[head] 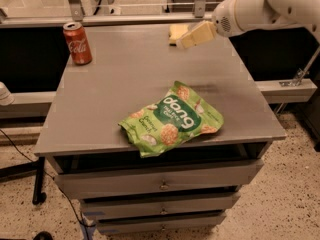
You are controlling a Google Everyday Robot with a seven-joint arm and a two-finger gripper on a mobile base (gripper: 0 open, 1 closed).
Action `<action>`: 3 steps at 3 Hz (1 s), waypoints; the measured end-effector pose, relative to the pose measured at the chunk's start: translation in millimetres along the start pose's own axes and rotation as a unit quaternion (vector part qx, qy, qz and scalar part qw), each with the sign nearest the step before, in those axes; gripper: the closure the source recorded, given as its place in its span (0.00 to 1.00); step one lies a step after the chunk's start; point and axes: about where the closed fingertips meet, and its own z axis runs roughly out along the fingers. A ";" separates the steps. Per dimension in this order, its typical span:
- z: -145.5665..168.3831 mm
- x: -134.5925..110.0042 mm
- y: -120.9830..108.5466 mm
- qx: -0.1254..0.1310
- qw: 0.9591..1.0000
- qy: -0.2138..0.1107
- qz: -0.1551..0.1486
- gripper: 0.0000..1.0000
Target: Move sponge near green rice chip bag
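Reach step: my gripper point(190, 38) hangs at the far edge of the table point(125, 79), right at the sponge point(175, 31), its spread I can't tell; next comes a clean grasp, then a carry forward to the green rice chip bag point(172, 120).

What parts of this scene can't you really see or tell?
Camera view:
- sponge: its right part is hidden behind the claw; whether they touch is unclear.
- Robot arm: cut off by the top right edge.
- green rice chip bag: small print too blurred to read.
- Drawers: contents hidden behind their fronts.
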 end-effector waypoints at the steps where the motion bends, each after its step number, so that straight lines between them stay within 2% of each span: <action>1: 33.7 20.9 -15.5 0.001 0.998 -0.012 0.059 0.00; 2: 75.2 32.7 -26.9 -0.001 0.996 -0.023 0.084 0.00; 3: 110.7 37.1 -36.6 -0.003 0.996 -0.035 0.085 0.00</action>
